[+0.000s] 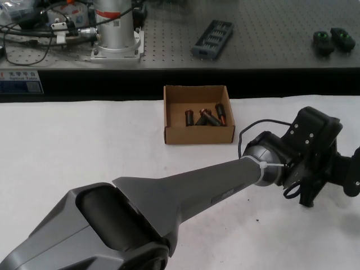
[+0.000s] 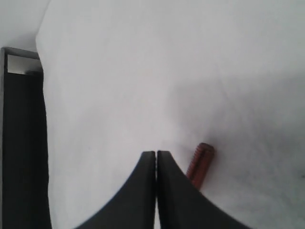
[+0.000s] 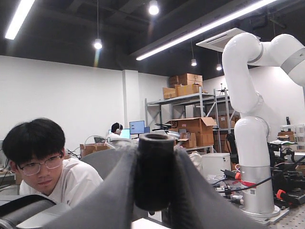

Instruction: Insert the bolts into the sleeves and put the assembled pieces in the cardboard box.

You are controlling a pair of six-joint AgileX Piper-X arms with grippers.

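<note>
left arm (image 1: 185, 194): the grey links run from the near left corner across the white tabletop (image 1: 84, 152) to a wrist at the right. cardboard box (image 1: 197, 135): it stands open on the tabletop, well apart from the left gripper (image 2: 156, 155), to that gripper's left and farther from the arm bases. several assembled pieces (image 1: 205, 117), dark with copper-coloured ends, lie in a loose cluster inside the box toward the side nearest the gripper. left gripper: it points down at the tabletop, and its two black fingers are pressed together with nothing between them. bolt (image 2: 200, 162): copper-red and threaded, it lies flat on the tabletop just beside the outer face of one finger, which hides its near end. the bolt is not held. whether it touches the finger cannot be told. right gripper (image 3: 153, 148): it points level toward the back of the room. its fingers are clamped on the sleeve (image 3: 153, 176), a black cylinder set crosswise between them near the tips, with one finger on each side. behind the tabletop, beyond both grippers, a perforated metal plate (image 1: 270, 28) carries a silver column (image 1: 115, 25), a blue rack (image 1: 212, 38) and two dark green-marked parts (image 1: 334, 39). a white robot arm (image 3: 252, 119) stands on this plate ahead of the right gripper.
</note>
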